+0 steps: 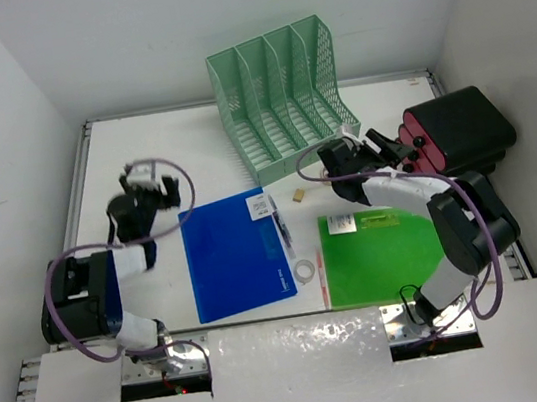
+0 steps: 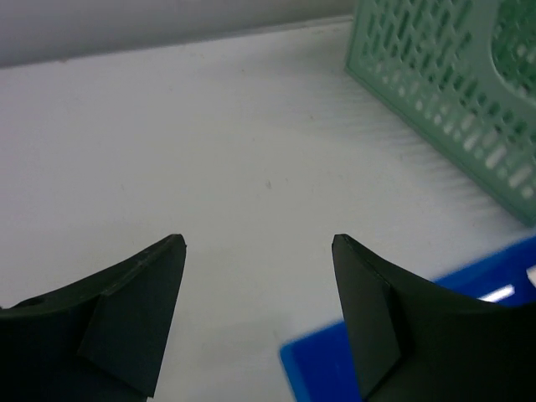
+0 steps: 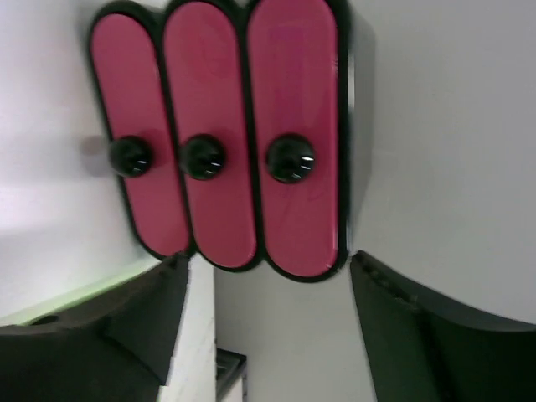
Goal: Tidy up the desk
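Note:
The desk [image 1: 138, 140] is a white tabletop with thin rails. My left gripper [image 1: 150, 175] hovers over its bare left part, just beyond the far left corner of a blue folder [image 1: 236, 254]. In the left wrist view the gripper [image 2: 260, 243] is open and empty, with the blue folder's corner [image 2: 322, 368] under its right finger. My right gripper [image 1: 394, 147] points at a black drawer unit [image 1: 456, 133]. In the right wrist view it [image 3: 268, 260] is open and empty, just short of the unit's three red drawer fronts [image 3: 251, 126].
A mint-green slotted file rack [image 1: 279, 98] stands at the back centre and shows in the left wrist view [image 2: 452, 75]. A green folder [image 1: 377, 250] lies at the front right. A tape roll [image 1: 304, 269], a red pen [image 1: 322, 279] and a small tan block [image 1: 299, 194] lie between the folders.

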### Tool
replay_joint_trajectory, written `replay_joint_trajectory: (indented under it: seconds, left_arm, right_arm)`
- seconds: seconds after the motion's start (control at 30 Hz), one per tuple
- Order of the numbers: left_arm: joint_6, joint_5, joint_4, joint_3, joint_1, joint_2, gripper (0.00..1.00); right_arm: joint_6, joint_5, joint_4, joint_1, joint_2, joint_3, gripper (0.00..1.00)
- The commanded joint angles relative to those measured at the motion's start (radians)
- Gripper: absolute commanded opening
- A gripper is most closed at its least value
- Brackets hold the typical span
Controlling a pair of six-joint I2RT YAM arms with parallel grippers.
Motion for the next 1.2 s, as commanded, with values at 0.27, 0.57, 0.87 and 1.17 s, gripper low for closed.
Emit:
replay_joint_trajectory:
  seconds: [0.27,0.57,0.87,1.17]
  left_arm:
    - [-0.028,0.089,-0.351,0.275,0.015,0.011,0.68]
    - [-0.013,0.04,-0.26,0.233,0.018,0.011,0.67]
    - [-0.016,0.04,-0.256,0.229,0.017,0.01,0.67]
    - [-0.021,0.036,-0.262,0.238,0.018,0.018,0.67]
  right_arm:
    - [-0.102,0.018,0.03,-0.089,-0.051,0.031,0.63]
    - [-0.257,-0.092,0.196,-0.142,0.053,0.101,0.55]
    - [-0.34,-0.068,0.244,-0.161,0.144,0.152,0.5]
    - [-0.345,-0.072,0.258,-0.204,0.146,0.141,0.48]
